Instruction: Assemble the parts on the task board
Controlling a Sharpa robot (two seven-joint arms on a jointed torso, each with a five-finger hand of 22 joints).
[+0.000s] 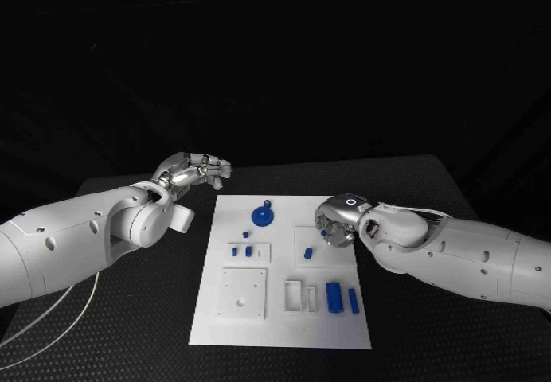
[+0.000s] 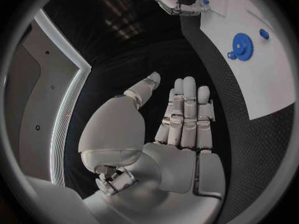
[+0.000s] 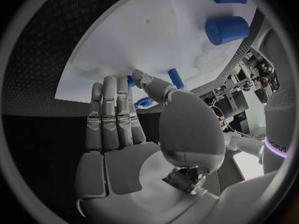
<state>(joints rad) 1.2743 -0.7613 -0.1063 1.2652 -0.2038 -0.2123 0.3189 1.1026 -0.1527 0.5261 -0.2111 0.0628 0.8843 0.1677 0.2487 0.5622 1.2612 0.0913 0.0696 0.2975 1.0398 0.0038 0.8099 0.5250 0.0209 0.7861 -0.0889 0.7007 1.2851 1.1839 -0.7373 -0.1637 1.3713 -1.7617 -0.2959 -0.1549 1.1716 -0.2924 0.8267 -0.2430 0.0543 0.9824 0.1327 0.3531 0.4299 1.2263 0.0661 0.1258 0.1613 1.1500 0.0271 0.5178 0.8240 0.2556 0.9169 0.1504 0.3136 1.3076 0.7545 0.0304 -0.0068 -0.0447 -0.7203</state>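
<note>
Blue peg (image 1: 308, 254) on task board (image 1: 283, 318), just beside right hand (image 1: 338, 225) fingers (image 1: 333, 239)

We look down on the board (image 1: 281, 270) from the head. Each wrist camera sits close behind its palm, facing the board; both wrist views share it.

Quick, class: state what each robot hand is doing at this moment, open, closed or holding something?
Left hand: open, fingers apart, holding nothing, off the task board.
Right hand: open, nothing held, over the board.
</note>
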